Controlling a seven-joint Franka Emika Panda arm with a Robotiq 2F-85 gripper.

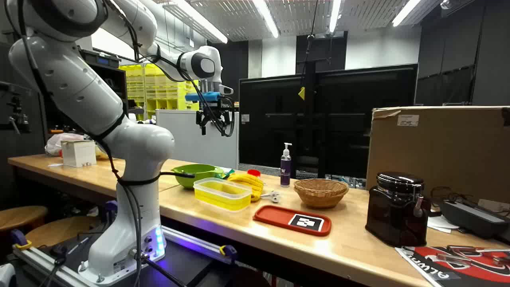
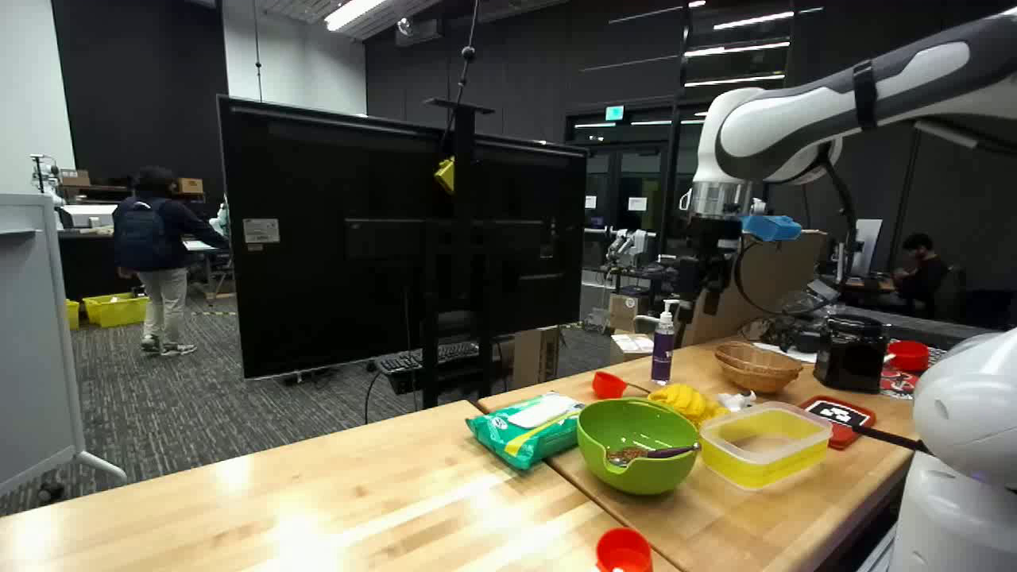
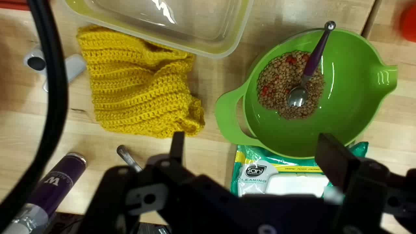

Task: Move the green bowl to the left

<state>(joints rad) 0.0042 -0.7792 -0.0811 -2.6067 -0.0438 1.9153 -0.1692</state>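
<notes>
The green bowl (image 2: 636, 477) stands on the wooden table in both exterior views (image 1: 195, 175). In the wrist view the bowl (image 3: 352, 84) is at the upper right, with its looped handle on the left and its spout on the right. It holds brown lentils (image 3: 276, 78) with red bits and a spoon (image 3: 314, 60) with a purple handle. My gripper (image 1: 216, 126) is open and empty, high above the table and apart from the bowl. It also shows in the other exterior picture (image 2: 699, 306) and in the wrist view (image 3: 252, 138), fingers spread wide.
A green wipes pack (image 3: 282, 180) lies against the bowl. A clear yellow container (image 2: 763, 469) and a yellow knitted cloth (image 3: 139, 87) are beside it. A pump bottle (image 1: 285, 169), a woven basket (image 1: 320, 195), a red tray (image 1: 275, 217) and a red cup (image 2: 624, 552) stand around.
</notes>
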